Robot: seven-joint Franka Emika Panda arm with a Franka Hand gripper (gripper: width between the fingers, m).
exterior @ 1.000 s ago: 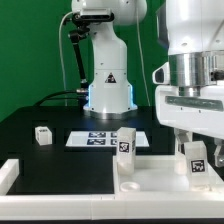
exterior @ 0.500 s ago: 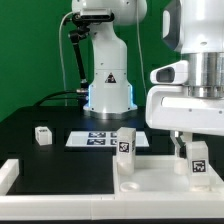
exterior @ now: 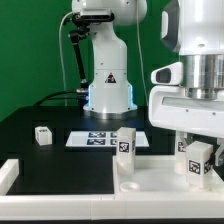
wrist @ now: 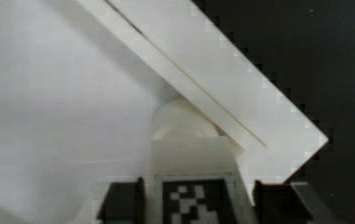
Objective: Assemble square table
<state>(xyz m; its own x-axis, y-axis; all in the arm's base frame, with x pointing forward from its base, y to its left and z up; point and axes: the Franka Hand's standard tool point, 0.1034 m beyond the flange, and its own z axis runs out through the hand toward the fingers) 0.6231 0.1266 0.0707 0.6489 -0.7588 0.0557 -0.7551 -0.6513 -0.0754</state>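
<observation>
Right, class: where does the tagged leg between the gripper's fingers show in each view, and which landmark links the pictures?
Exterior view: the leg is low on the exterior view's right, directly under the gripper.
Wrist view: the leg sits between the two dark fingers, with its tag facing the camera.
Shared landmark: the white tabletop beneath the leg.

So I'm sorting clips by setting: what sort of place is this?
Most likely a robotics lab bench: a Franka arm at a black table before a green backdrop, with a marker board and a tagged white leg.
</observation>
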